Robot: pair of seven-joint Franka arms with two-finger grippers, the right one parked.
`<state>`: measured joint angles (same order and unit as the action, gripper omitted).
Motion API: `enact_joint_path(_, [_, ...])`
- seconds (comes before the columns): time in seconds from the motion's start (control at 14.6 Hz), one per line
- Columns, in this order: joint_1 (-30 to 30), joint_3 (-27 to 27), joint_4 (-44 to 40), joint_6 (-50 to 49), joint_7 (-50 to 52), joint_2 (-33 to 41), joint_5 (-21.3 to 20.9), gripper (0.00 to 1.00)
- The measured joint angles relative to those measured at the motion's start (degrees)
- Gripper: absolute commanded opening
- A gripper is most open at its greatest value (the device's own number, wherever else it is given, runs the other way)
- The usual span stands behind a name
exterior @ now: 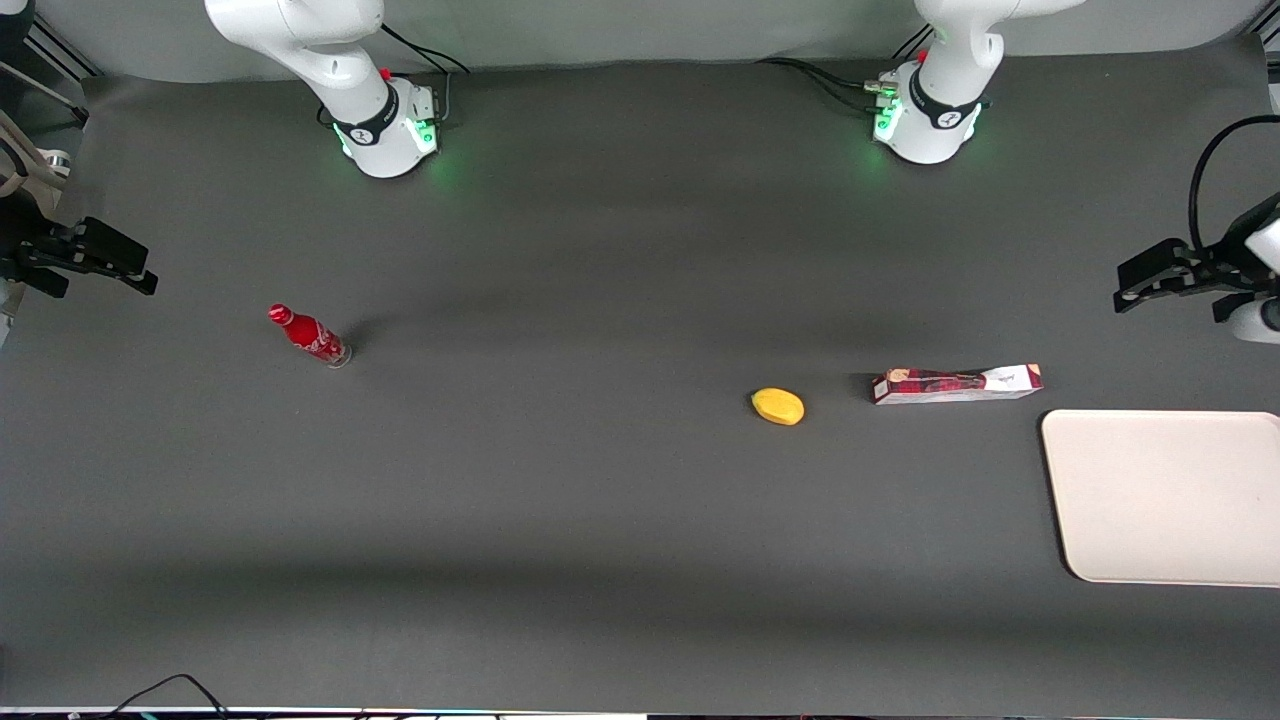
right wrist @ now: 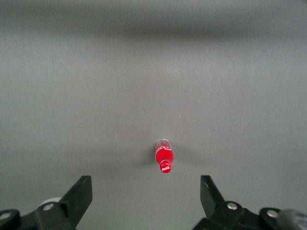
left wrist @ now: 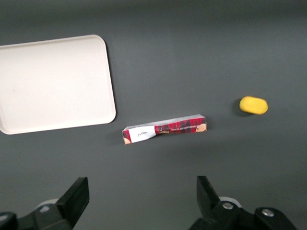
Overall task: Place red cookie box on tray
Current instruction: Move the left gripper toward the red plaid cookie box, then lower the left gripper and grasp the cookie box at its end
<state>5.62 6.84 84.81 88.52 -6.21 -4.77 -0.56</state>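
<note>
- Our left-arm hand (exterior: 1150,282) hangs at the right edge of the front frame, above the worktop (exterior: 600,500), fingers spread wide, holding nothing; it's well apart from everything.
- Red cookie box (exterior: 957,384) lies flat on the worktop, right of centre in the front frame, just above and left of the tray's upper-left corner. Near it, not touching.
- Risk 1: box is long and slim. If we pinch near one end rather than mid-length, it'll prob. droop or swing out of the grip. Fingers should straddle the narrow width, approx. at the middle.
- Risk 2: coming down slightly off could shove the box sideways, or knock it against the tray rim.
- Risk 3: thin carton, so too hard a squeeze may dent it.
- Yellow object (exterior: 778,406) sits left of the box, apart from it; unlikely to interfere unless the box gets pushed that way.
- Red bottle (exterior: 309,335) stands far left of the frame, toward the parked arm's end; irrelevant.
- Containers: the tray (exterior: 1165,495), lower right of the frame, has nothing on it, w/ plenty of room for the box.
</note>
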Motion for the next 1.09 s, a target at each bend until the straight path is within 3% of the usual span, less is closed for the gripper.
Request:
enact_joint_path(0.21, [0.0,1.0,3.4,0.1,-3.8,-0.6,-1.6,1.0])
enact_joint_path(0.75, [-0.1,1.2,6.1,3.6,-42.6,-7.5,-2.4,1.0])
enact_joint_path(1.09, [0.1,1.1,15.5,16.7,-59.0,-9.6,-2.4,1.0])
